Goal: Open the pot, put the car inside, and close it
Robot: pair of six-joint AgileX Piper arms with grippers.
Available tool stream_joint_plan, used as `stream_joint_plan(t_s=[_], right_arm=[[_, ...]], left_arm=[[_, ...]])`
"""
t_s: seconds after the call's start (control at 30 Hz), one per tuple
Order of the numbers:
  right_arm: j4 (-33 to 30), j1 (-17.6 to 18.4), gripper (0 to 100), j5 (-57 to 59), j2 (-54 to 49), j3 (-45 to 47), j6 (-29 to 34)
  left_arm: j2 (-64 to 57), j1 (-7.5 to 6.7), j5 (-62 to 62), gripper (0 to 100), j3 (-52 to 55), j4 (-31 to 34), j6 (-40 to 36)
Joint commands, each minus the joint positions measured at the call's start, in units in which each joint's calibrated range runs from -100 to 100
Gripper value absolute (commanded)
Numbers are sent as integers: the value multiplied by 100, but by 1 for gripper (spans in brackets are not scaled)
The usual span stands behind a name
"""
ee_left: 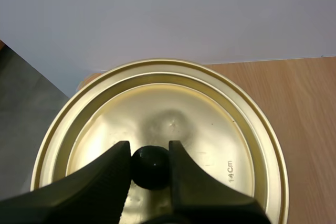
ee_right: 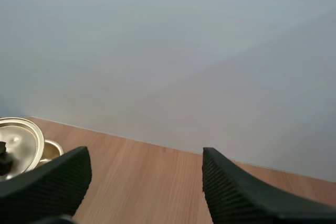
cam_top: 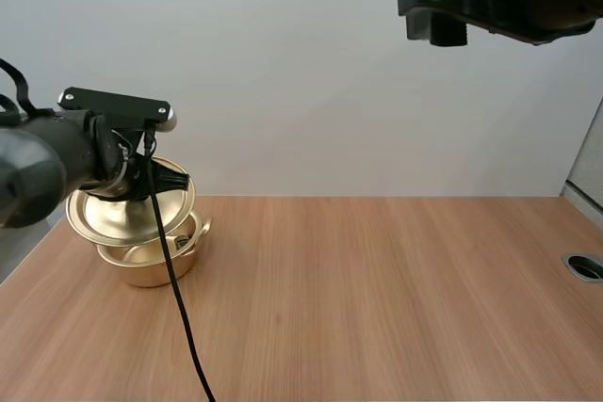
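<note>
A gold pot (cam_top: 151, 263) stands at the far left of the wooden table (cam_top: 377, 289). Its gold lid (cam_top: 122, 214) hangs tilted just above it, overlapping the rim. My left gripper (ee_left: 150, 167) is shut on the lid's black knob (ee_left: 150, 166), with the lid (ee_left: 173, 124) spread out beneath the fingers. A small dark thing (cam_top: 182, 244) shows inside the pot at its right rim; I cannot tell what it is. My right gripper (ee_right: 144, 192) is open with nothing between its fingers. It is held high above the table's right half, and from it the lid (ee_right: 18, 140) and pot (ee_right: 50, 151) lie far off.
A round cable hole (cam_top: 586, 266) sits in the table near its right edge. A grey panel (cam_top: 589, 167) stands beyond that edge. A plain wall runs behind the table.
</note>
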Motion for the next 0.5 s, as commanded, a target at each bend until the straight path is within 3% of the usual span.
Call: stream_joint_plan(t_s=[0.0, 0.47], right_arm=[[-11, -2, 100, 10, -114, 6, -20], [-65, -57, 100, 10, -287, 6, -63]], left_arm=[[447, -3, -176, 0, 9, -6, 3], [1748, -3, -1061, 0, 9, -6, 3]])
